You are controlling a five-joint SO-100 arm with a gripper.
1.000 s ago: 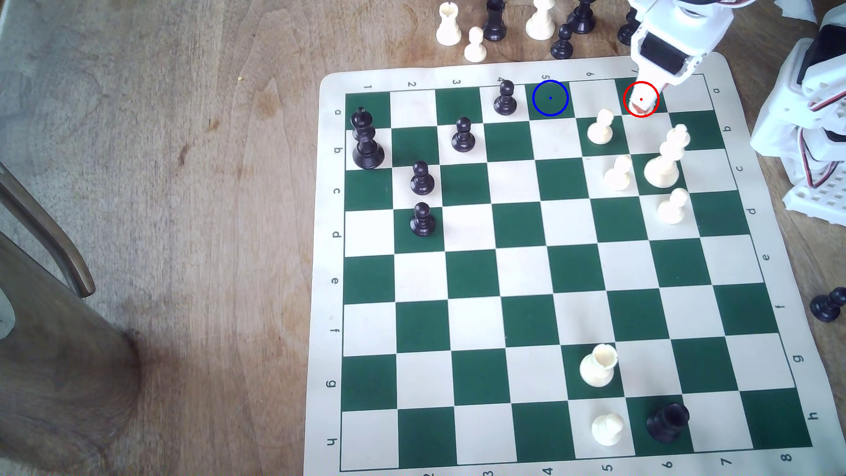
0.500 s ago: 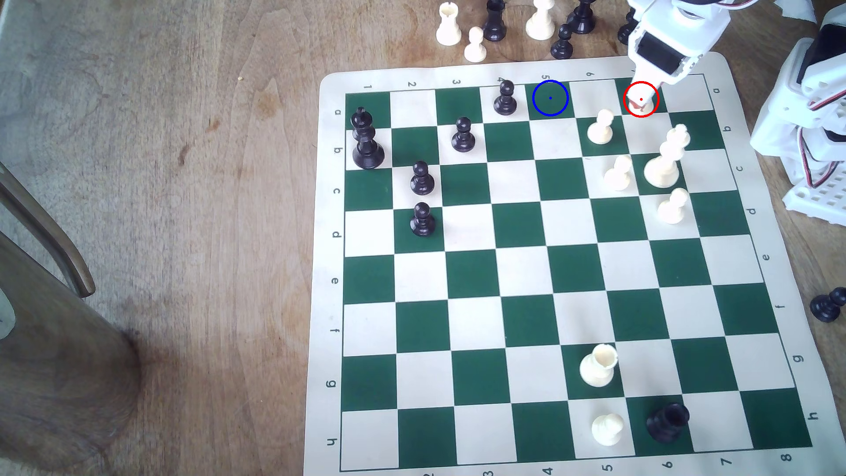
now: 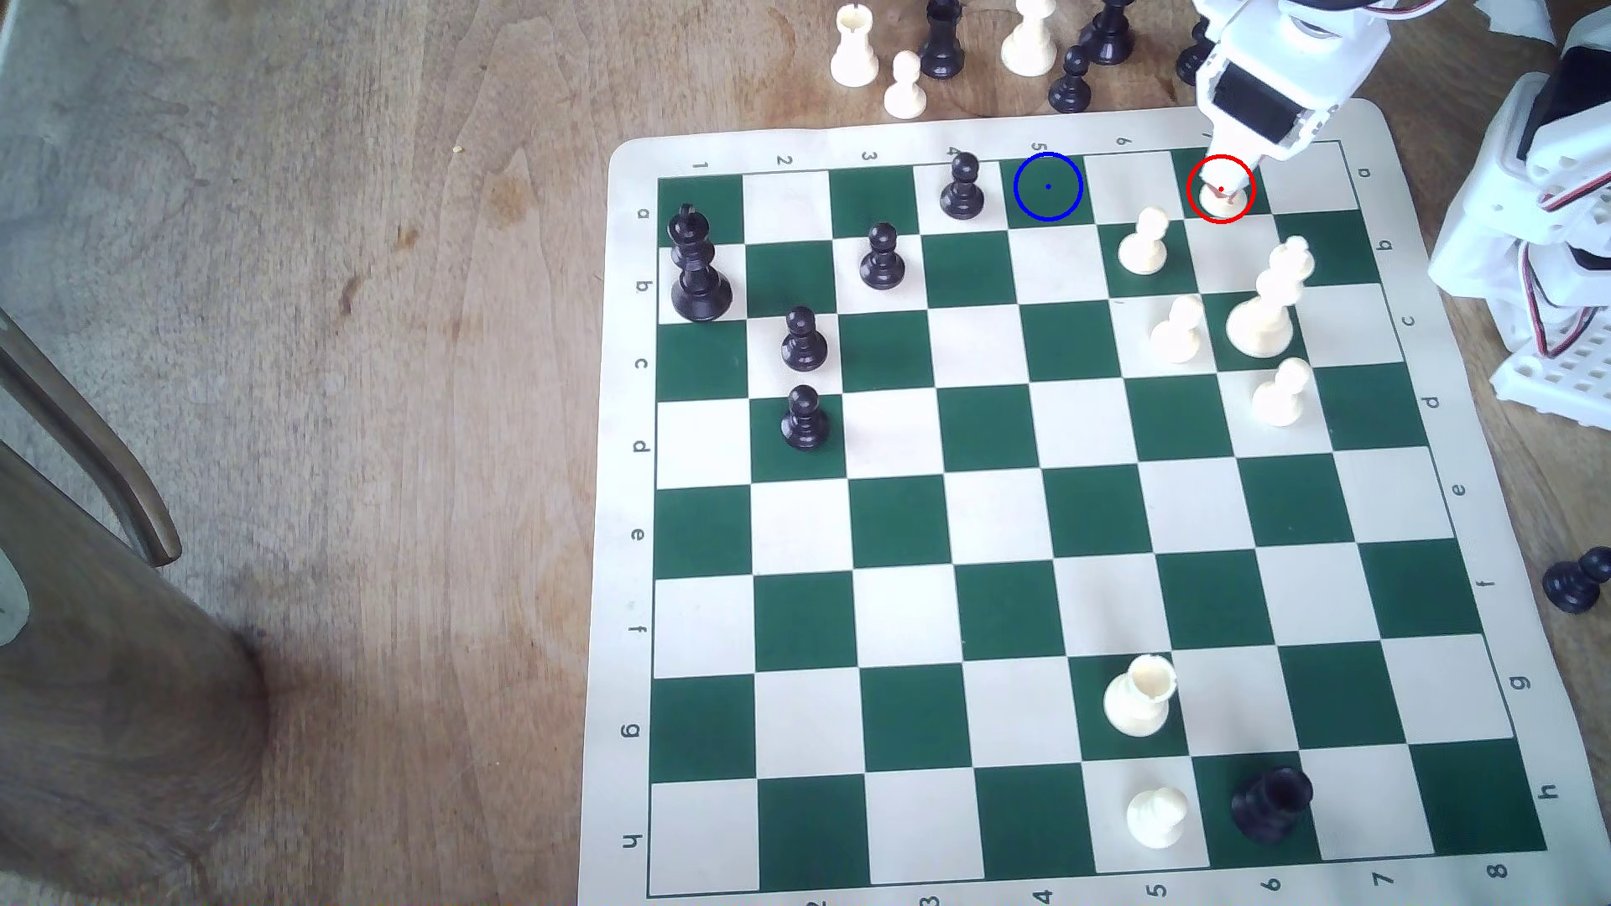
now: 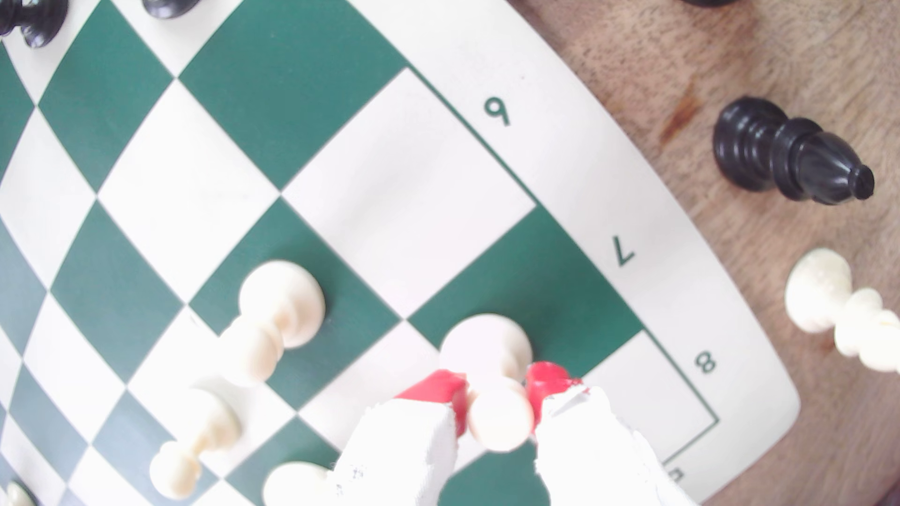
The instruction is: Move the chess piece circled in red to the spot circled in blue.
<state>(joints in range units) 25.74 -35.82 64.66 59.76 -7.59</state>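
The chess piece [image 3: 1219, 200], a cream pawn, stands inside the red ring on the green far-row square of column 7. My gripper [image 3: 1220, 186] reaches down over it from the back. In the wrist view my gripper [image 4: 496, 395] has a red pad pressed against each side of the neck of the chess piece [image 4: 484, 343], and its base rests on the green square. The spot [image 3: 1048, 186], a green square with a blue ring, lies two squares towards the exterior view's left in the same row, with nothing on it.
A black pawn [image 3: 962, 187] stands just left of the spot. Cream pawns [image 3: 1144, 244] [image 3: 1177, 329] and the tall cream king [image 3: 1264, 305] crowd the squares in front of the gripper. Loose pieces [image 3: 1029, 39] line the table behind the board. The arm's base [image 3: 1552, 261] is on the right.
The fingers have closed in on the pawn in the red ring, and more of its cream base now shows below them. The arm has barely shifted.
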